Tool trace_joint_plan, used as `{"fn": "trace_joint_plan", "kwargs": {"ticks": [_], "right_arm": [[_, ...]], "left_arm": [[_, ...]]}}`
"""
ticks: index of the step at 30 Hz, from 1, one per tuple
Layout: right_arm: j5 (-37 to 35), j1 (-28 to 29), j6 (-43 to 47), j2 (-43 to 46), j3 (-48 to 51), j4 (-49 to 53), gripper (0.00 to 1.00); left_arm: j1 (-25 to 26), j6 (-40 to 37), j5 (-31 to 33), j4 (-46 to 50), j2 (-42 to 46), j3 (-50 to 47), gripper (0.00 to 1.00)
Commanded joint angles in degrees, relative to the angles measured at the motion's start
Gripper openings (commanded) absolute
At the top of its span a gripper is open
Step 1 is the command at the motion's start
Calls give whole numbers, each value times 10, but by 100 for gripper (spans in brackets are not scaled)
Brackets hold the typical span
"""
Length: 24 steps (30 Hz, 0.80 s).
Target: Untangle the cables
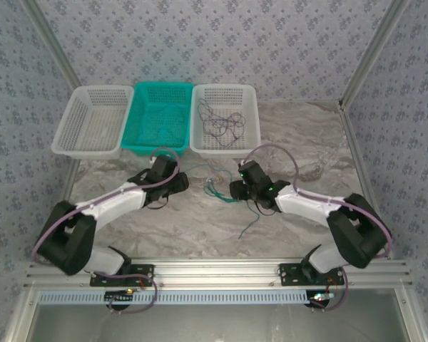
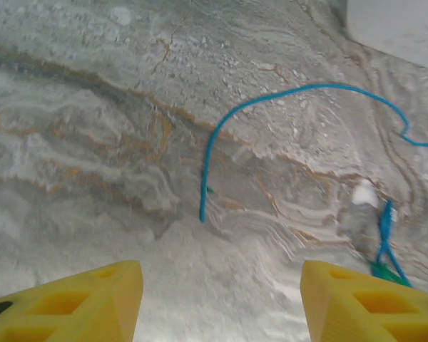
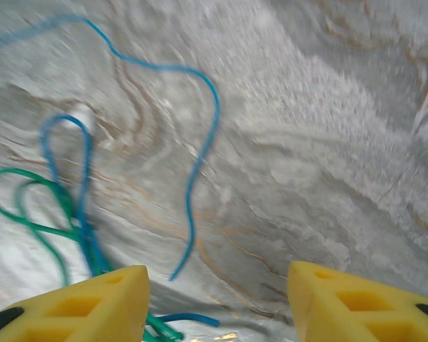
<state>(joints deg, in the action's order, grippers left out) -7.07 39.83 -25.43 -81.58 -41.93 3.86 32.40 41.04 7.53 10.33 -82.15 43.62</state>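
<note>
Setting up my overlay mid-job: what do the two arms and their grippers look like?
Both the left arm and right arm have white link covers, black joints and a thick purple cable looping alongside. The fingers are chunky yellow wedges with moulded hollows, black at the outer corners.

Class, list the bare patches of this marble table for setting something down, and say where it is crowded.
Free: marble tabletop right of the white mesh basket holding dark wires; the near strip left of the trailing green wire. Crowded: thin blue and green cables tangled mid-table.
</note>
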Motion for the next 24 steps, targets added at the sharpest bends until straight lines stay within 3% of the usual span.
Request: {"fn": "trace_joint_plan", "kwargs": {"ticks": [1,10,15,18,24], "right_arm": [[6,2,9,40,-10,-1,58],[-21,4,12,103,7,6,61],[-23,6,8,107,9,12,61],[-30,8,6,108,7,17,61],[-30,9,6,112,1,21,61]], "left_arm": [[5,-42,55,7,-51,45,57],[17,-70,80,2,-171,106,50],[19,-50,94,35,-227,147,32],[18,-37,108,59,-247,159,28],[19,-18,115,96,-254,149,9]]}}
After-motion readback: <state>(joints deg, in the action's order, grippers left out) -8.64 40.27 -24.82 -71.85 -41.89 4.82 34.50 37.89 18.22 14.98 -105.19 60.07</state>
